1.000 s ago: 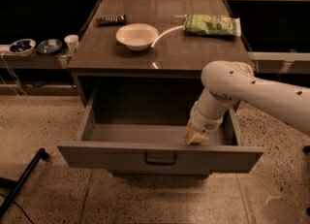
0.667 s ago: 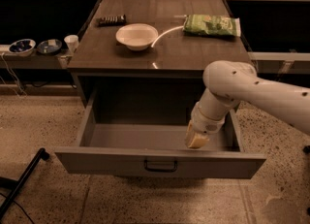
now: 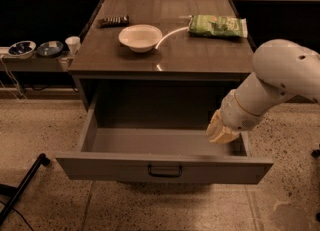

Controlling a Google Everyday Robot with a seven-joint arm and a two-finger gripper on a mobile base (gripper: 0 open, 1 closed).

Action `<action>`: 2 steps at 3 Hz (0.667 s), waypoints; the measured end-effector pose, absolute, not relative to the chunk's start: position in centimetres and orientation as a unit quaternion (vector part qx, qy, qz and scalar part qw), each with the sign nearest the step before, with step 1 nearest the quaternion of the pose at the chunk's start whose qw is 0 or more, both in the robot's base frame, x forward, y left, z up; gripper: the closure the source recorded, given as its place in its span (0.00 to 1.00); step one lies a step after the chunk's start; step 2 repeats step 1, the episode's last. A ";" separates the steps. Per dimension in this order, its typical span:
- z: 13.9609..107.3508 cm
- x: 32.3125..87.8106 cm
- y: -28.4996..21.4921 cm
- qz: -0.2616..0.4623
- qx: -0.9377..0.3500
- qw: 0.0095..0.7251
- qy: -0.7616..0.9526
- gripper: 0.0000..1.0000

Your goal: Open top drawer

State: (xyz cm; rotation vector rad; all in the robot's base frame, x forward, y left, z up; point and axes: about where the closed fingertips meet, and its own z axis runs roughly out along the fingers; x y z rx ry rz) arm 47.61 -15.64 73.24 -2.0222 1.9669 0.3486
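Note:
The top drawer (image 3: 165, 167) is a wide grey drawer with a flat front panel and a small dark centre handle (image 3: 164, 171). It stands pulled far out from under the cabinet top, and its inside is bare. My white arm comes in from the right. The gripper (image 3: 221, 133) hangs at the drawer's right side, just above the inside of the right front part, away from the handle.
On the cabinet top (image 3: 200, 55) sit a white bowl (image 3: 140, 37), a green snack bag (image 3: 217, 26) and a dark bar (image 3: 114, 21). A low shelf at the left holds small bowls (image 3: 36, 49) and a cup (image 3: 73, 44). A black pole (image 3: 22, 187) lies on the floor at the left.
The drawer has slid further out toward the camera. My arm and gripper have shifted to the right and risen a little.

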 end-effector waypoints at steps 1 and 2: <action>81.7 49.2 -18.0 0.080 -0.693 0.240 0.675 0.79; 81.7 49.2 -18.0 0.080 -0.693 0.240 0.675 0.79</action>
